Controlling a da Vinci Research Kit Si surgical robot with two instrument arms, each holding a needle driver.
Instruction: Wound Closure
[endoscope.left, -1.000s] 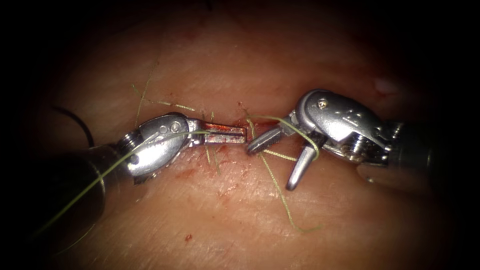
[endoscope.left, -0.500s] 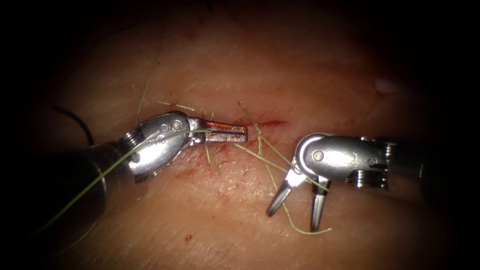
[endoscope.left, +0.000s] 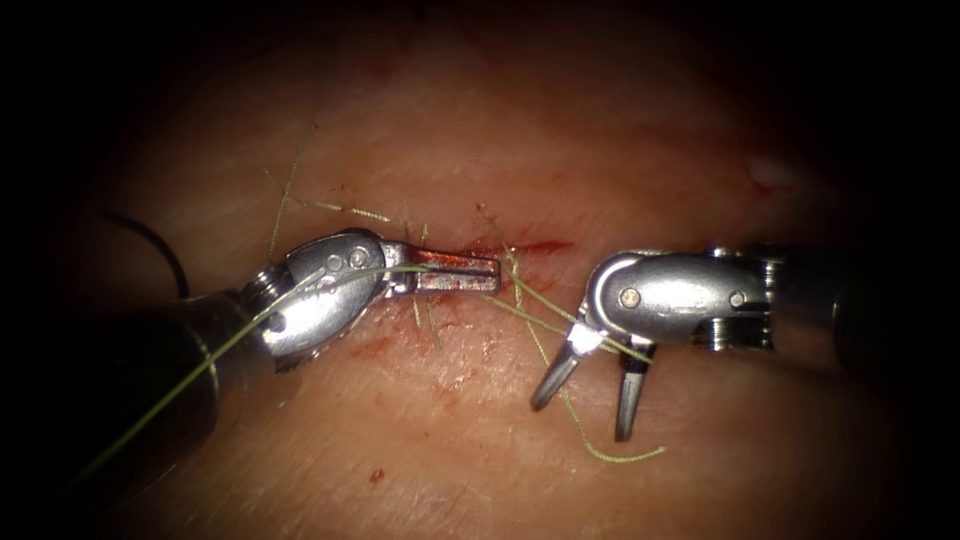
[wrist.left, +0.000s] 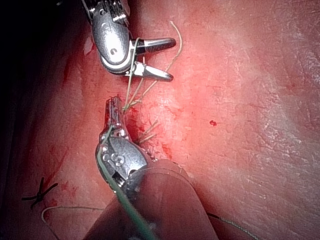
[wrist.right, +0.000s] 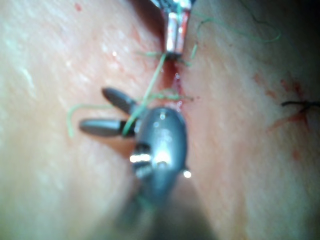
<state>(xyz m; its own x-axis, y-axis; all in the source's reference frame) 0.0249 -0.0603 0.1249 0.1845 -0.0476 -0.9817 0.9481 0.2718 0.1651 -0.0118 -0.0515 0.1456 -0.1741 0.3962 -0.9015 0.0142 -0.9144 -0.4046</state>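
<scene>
Green thread (endoscope.left: 530, 310) crossing the cut (endoscope.left: 530, 246) in the tissue (endoscope.left: 600, 140), looped round the right tool (endoscope.left: 585, 400) at the root of its wide-open, empty jaws. Clamped at the cut by the left tool (endoscope.left: 470, 274), jaws shut on thread (or so it seems). Loose tail lying just past the right tips. Dark curved needle at the left, beside the left tool's shaft.

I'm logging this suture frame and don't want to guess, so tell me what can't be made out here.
- Left pincer: jaws look closed; whether the thread is clamped between them is too fine to tell, endoscope view.
- Thread under the right pincer: crosses its open jaws; contact is unclear, right wrist view blurred.
</scene>
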